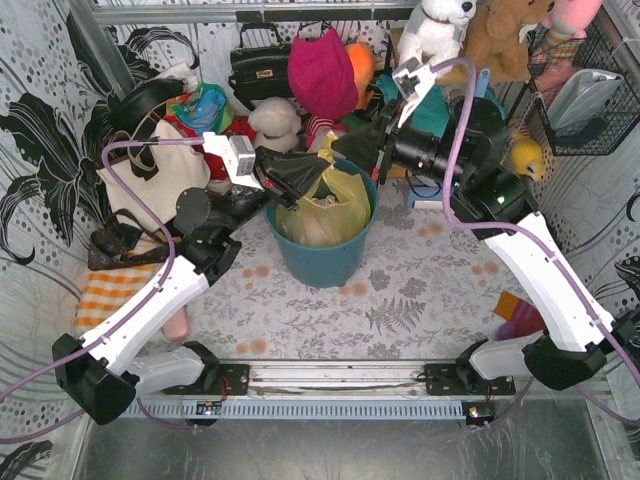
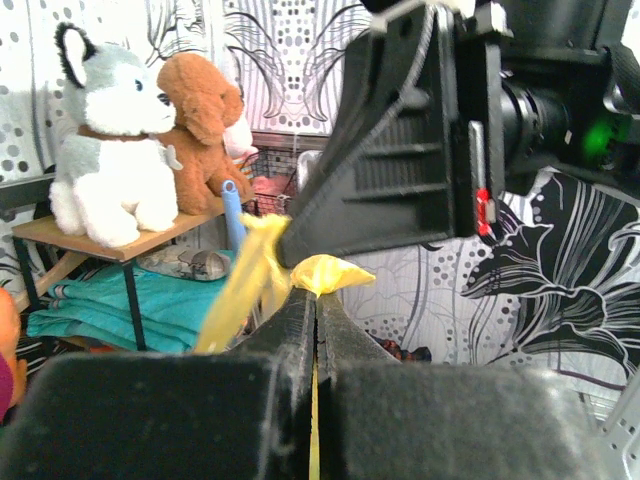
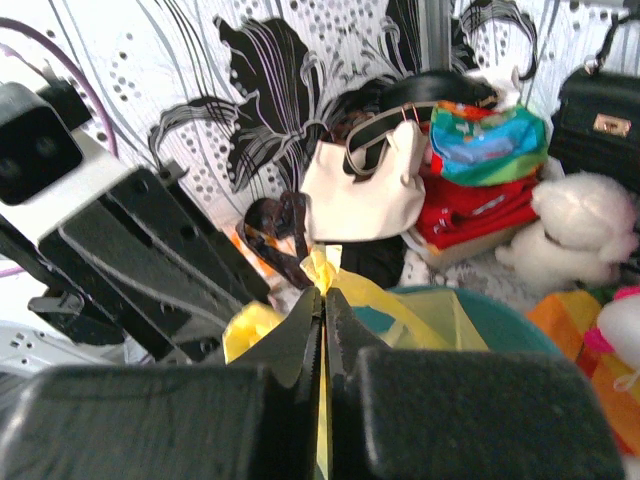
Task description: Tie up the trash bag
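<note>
The yellow trash bag (image 1: 335,208) sits in a teal bin (image 1: 325,258) at the table's middle, white paper showing through. My left gripper (image 1: 318,172) is shut on one yellow handle flap (image 2: 322,272) above the bin's rim. My right gripper (image 1: 338,148) is shut on the other flap (image 3: 330,268), just above and right of the left one. The two grippers' tips nearly meet over the bin. In the right wrist view the bag (image 3: 440,315) spreads below the jaws over the bin (image 3: 510,325).
A cream tote bag (image 1: 150,180) with black straps stands at the left. Plush toys (image 1: 440,30), a black handbag (image 1: 258,65) and a magenta cloth (image 1: 322,70) crowd the back. A wire basket (image 1: 590,100) hangs at the right. An orange checked cloth (image 1: 115,290) lies left.
</note>
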{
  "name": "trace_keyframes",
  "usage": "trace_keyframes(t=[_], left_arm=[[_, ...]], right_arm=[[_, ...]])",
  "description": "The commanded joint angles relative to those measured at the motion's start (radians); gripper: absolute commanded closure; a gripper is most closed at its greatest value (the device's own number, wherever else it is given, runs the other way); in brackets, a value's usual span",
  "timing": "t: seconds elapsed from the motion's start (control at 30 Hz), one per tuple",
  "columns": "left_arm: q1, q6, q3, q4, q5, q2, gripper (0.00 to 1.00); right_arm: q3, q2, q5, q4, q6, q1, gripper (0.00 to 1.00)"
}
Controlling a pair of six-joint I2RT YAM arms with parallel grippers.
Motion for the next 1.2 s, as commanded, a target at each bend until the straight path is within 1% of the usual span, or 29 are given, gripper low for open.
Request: trace_keyframes(t=[0.0, 0.17, 0.27, 0.53, 0.73, 0.97, 1.17], left_arm=[[0.003, 0.027, -0.020, 0.054, -0.087, -0.028, 1.00], [0.007, 0.028, -0.030, 0.065, -0.112, -0.029, 1.00], [0.007, 0.025, -0.033, 0.072, -0.122, -0.025, 1.00], [0.010, 0.020, -0.026, 0.056, -0.131, -0.017, 1.00], [0.012, 0.013, -0.020, 0.053, -0.115, -0.008, 1.00], [0.011, 0.008, 0.003, 0.034, -0.066, 0.016, 1.00], [0.011, 0.013, 0.010, 0.012, -0.038, 0.020, 1.00]], right_arm=[[-0.107, -0.078, 0.022, 0.064, 0.059, 0.005, 1.00], [-0.212, -0.160, 0.038, 0.078, 0.075, 0.005, 1.00], [-0.263, -0.200, 0.015, 0.097, 0.093, 0.005, 1.00], [-0.394, -0.258, -0.068, 0.167, 0.200, 0.005, 1.00], [-0.478, -0.264, -0.061, 0.257, 0.293, 0.020, 1.00], [-0.499, -0.242, 0.139, 0.296, 0.277, 0.155, 1.00], [-0.509, -0.218, 0.450, 0.303, 0.240, 0.285, 1.00]])
